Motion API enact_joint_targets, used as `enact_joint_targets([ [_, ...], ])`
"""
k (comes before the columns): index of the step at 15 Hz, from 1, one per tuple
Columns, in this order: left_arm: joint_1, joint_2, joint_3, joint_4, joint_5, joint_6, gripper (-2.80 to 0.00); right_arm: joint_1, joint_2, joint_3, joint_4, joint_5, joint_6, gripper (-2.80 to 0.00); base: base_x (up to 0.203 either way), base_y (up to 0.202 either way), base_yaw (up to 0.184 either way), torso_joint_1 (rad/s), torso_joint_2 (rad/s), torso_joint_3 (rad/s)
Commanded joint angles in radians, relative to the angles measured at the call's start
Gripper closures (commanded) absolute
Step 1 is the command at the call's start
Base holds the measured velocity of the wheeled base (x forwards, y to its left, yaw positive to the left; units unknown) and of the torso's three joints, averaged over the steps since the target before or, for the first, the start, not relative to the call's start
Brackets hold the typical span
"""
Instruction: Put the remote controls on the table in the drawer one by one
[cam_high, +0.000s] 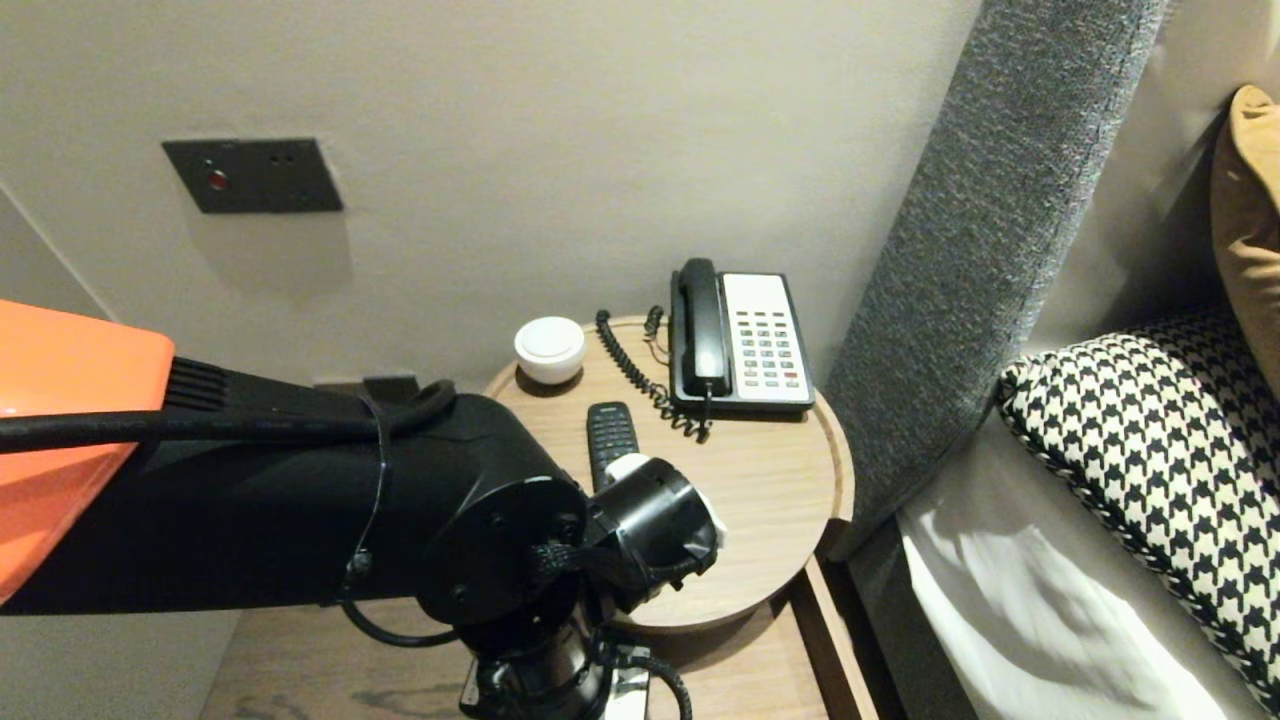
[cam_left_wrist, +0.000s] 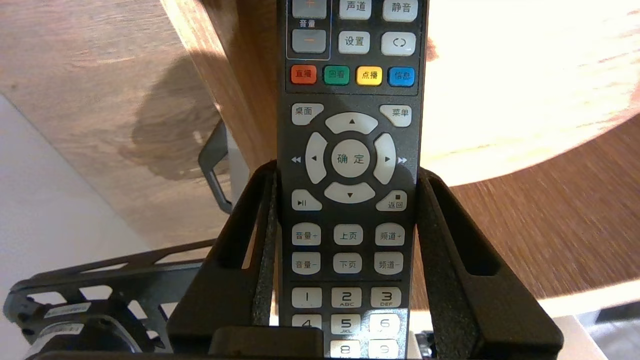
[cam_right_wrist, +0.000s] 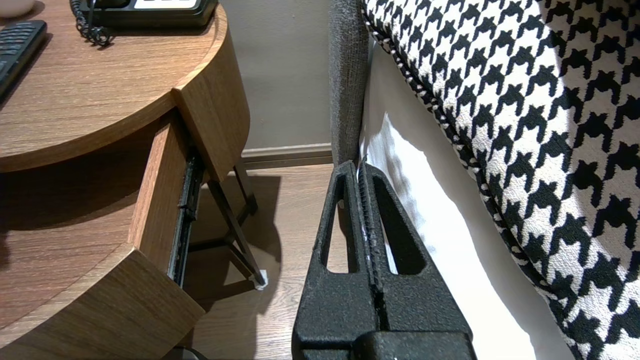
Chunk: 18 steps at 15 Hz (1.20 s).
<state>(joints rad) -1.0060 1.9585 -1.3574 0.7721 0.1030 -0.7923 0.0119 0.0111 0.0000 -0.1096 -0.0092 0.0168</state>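
A dark remote control (cam_left_wrist: 350, 150) with white keys and four coloured buttons sits between the fingers of my left gripper (cam_left_wrist: 348, 170). Both pads press against its long sides near the number keys, so the gripper is shut on it. The remote's far end reaches over the round wooden bedside table (cam_left_wrist: 525, 100); whether it rests on the top I cannot tell. In the head view the left wrist (cam_high: 650, 530) hides the fingers, and the remote that shows is another one, lying on the table. My right gripper (cam_right_wrist: 357, 162) hangs shut and empty, low beside the bed.
On the table (cam_high: 780, 500) stand a black-and-white telephone (cam_high: 740, 340) with a coiled cord and a small white round dish (cam_high: 549, 349). A drawer (cam_right_wrist: 160, 200) below the top is pulled out. A grey headboard (cam_high: 980, 250) and houndstooth pillow (cam_high: 1150, 450) lie to the right.
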Motion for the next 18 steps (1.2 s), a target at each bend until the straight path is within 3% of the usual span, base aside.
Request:
enact_joint_targets([
  [1,-0.002,0.015,0.000,-0.016,0.005,-0.006,0.00,0.000,0.000,0.040,-0.001,0.000,0.000,0.00,0.000,0.000,0.000,0.000,0.00,0.000],
  [4,-0.021,0.034,0.022,-0.065,0.012,-0.015,0.00,0.000,0.000,0.040,-0.001,0.000,0.000,0.00,0.000,0.000,0.000,0.000,0.00,0.000],
  [14,-0.037,0.099,0.037,-0.218,0.126,-0.073,0.00,0.000,0.000,0.040,-0.001,-0.001,0.000,0.00,0.000,0.000,0.000,0.000,0.00,0.000],
  [18,-0.044,0.097,0.114,-0.345,0.166,-0.068,0.00,0.000,0.000,0.040,-0.001,0.000,0.000,0.00,0.000,0.000,0.000,0.000,0.00,0.000],
])
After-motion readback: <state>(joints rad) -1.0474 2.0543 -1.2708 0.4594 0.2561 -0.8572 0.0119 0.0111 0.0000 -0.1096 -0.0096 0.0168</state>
